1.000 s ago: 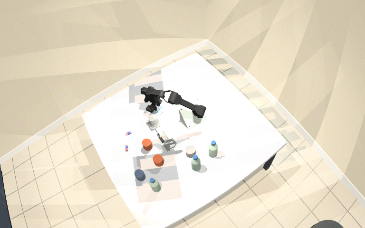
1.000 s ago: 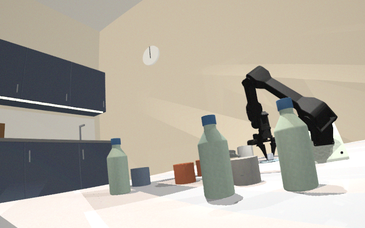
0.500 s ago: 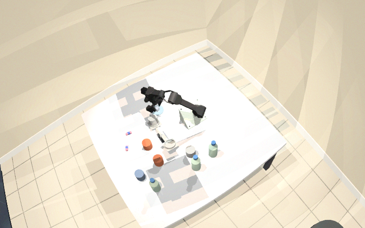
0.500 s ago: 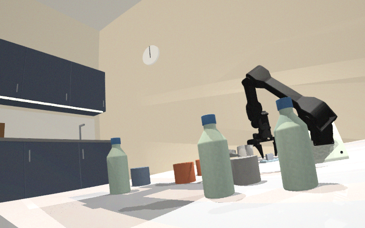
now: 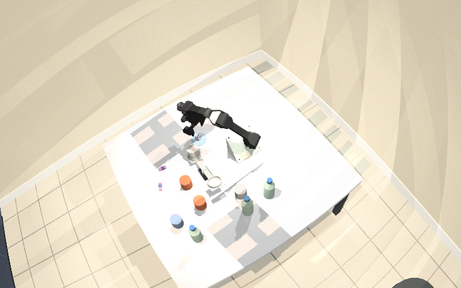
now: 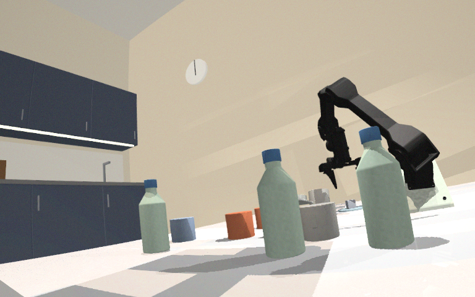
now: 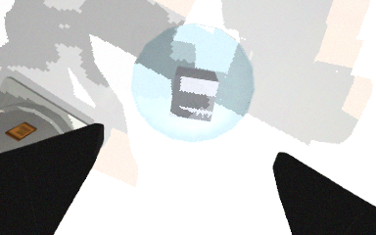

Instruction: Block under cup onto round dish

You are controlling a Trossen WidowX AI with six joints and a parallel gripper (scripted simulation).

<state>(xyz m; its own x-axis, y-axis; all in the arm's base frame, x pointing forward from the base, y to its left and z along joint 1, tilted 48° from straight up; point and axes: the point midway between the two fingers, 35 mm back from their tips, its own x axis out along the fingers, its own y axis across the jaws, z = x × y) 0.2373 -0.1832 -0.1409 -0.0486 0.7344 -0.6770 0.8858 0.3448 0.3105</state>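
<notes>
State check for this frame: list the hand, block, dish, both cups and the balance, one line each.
hand: open, holding nothing, raised above the dish
block: released, resting on the dish
dish: flat on the table, no cup above it
cup on balance: upright on its end
lifted cup: upright on the table, off the balance
balance: near end bare

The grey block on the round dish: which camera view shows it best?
The wrist view: the block fills the middle of the pale blue dish, seen from above between the open fingers. The top view shows only a tiny speck under the gripper; the exterior view shows a small grey shape just left of a bottle.
</notes>
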